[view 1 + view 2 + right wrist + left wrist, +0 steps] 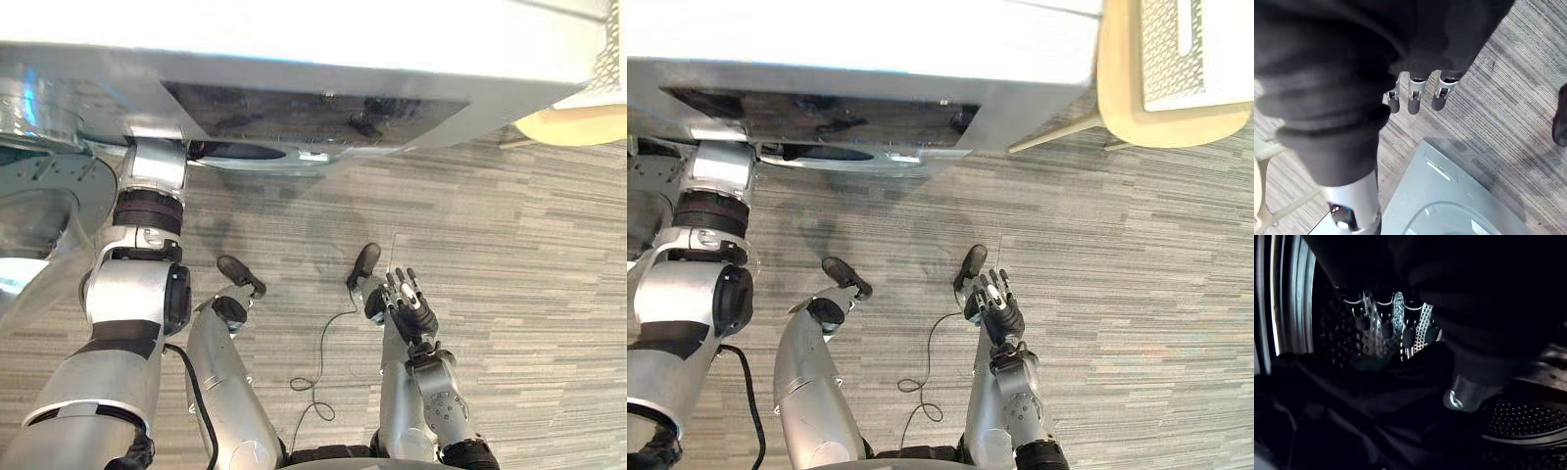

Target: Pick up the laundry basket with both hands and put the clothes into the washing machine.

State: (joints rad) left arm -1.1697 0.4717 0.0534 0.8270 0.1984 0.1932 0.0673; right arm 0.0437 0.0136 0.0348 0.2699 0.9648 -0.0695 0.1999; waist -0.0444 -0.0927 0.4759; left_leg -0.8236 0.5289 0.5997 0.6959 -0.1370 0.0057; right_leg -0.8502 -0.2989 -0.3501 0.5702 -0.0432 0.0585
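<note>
Reaching into the washer [313, 59], the left hand [1409, 332] hangs inside the drum [1520, 418] with its fingers [1385, 327] loose and fairly straight and its thumb [1463, 394] set apart, gripping nothing that I can make out. Just below the fingertips lies a heap of dark clothes [1352, 416], spread across the bottom of the drum; whether the tips touch the cloth I cannot tell in that gloom. Behind the fingers the drum's perforated metal wall catches a little light. From outside, the left arm goes in under the washer's front edge, below the dark panel [313, 113], and the hand itself is hidden in the opening. The round door [39, 211] stands swung open at the robot's left, just beside that arm.

The right hand [408, 299] is well apart from the machine, held low over the floor [529, 255], fingers spread straight and empty. The floor is striped in grey and brown carpet. Off to the robot's right, near the washer's corner, stands a pale wooden chair [1127, 93].
</note>
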